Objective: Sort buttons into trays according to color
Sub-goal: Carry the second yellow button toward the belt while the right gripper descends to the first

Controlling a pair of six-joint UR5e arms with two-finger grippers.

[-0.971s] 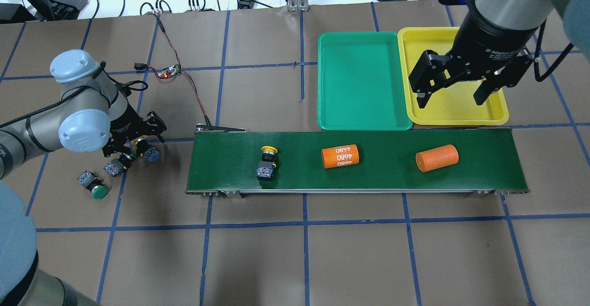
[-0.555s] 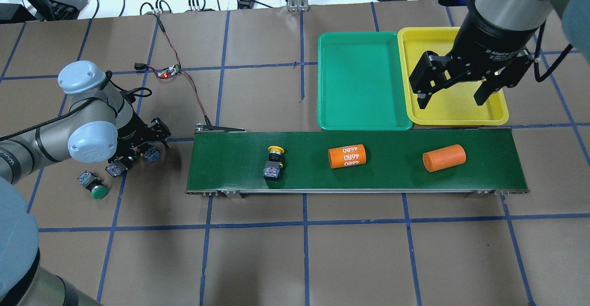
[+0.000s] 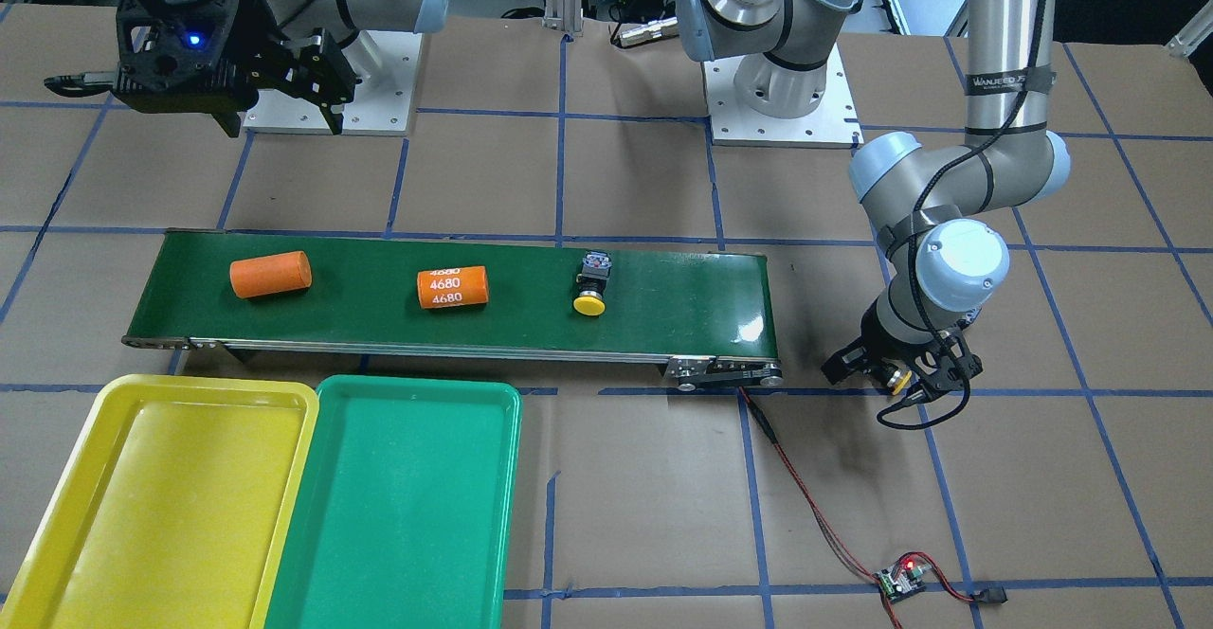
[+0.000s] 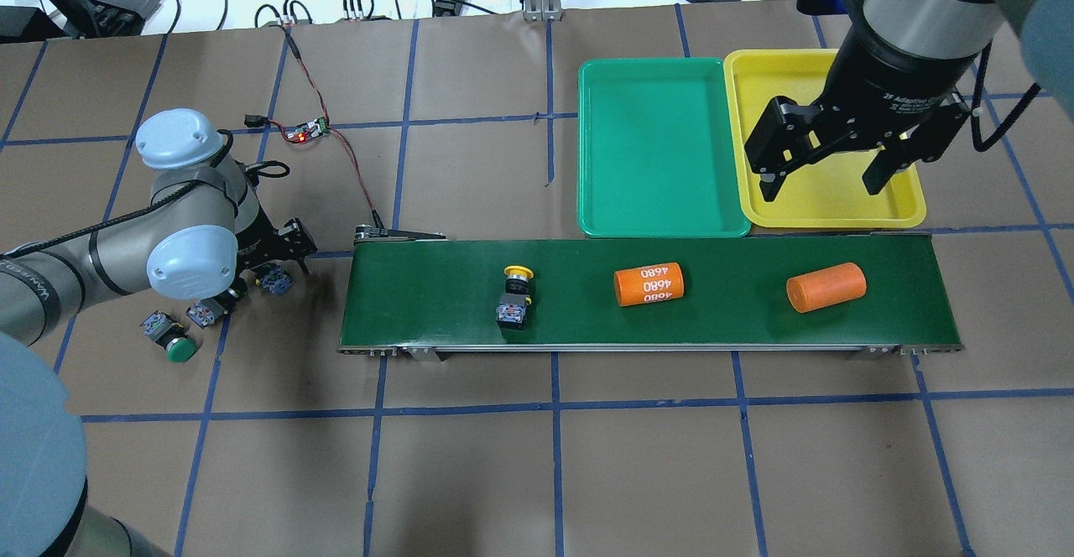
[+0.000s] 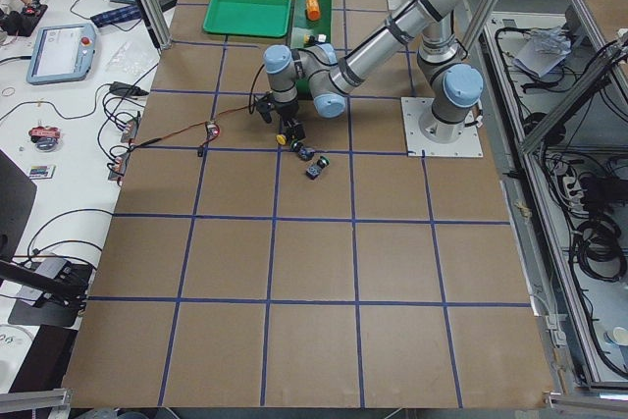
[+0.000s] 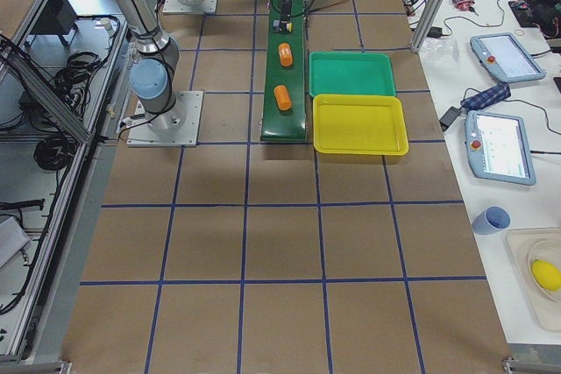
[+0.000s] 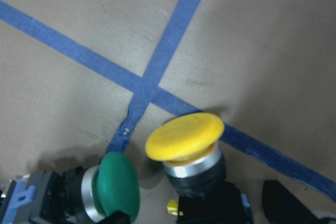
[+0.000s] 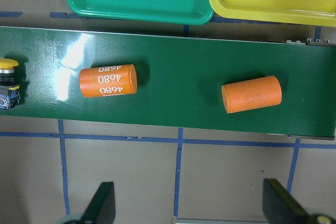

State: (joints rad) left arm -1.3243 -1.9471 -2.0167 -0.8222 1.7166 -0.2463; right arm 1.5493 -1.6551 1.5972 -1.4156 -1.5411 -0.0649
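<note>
My left gripper point(image 4: 270, 265) is low over the table left of the belt. It is open, with its fingers on either side of a yellow button point(image 7: 185, 137) that is also in the front view point(image 3: 898, 381). A green button point(image 7: 113, 187) lies right beside it. Another green button point(image 4: 170, 339) lies apart on the table. A second yellow button point(image 4: 513, 295) lies on the belt. My right gripper point(image 4: 826, 179) hangs open and empty high above the belt. The green tray point(image 4: 663, 146) beside it holds nothing.
The dark green conveyor belt point(image 4: 419, 288) carries two orange cylinders, one marked 4680 point(image 4: 649, 285) and one plain point(image 4: 826, 287). A small circuit board point(image 4: 306, 131) with a red wire runs to the belt's left end.
The button and both cylinders on the belt have moved right. My left arm has shifted right and settled over the yellow button on the table. The right gripper has stayed still.
</note>
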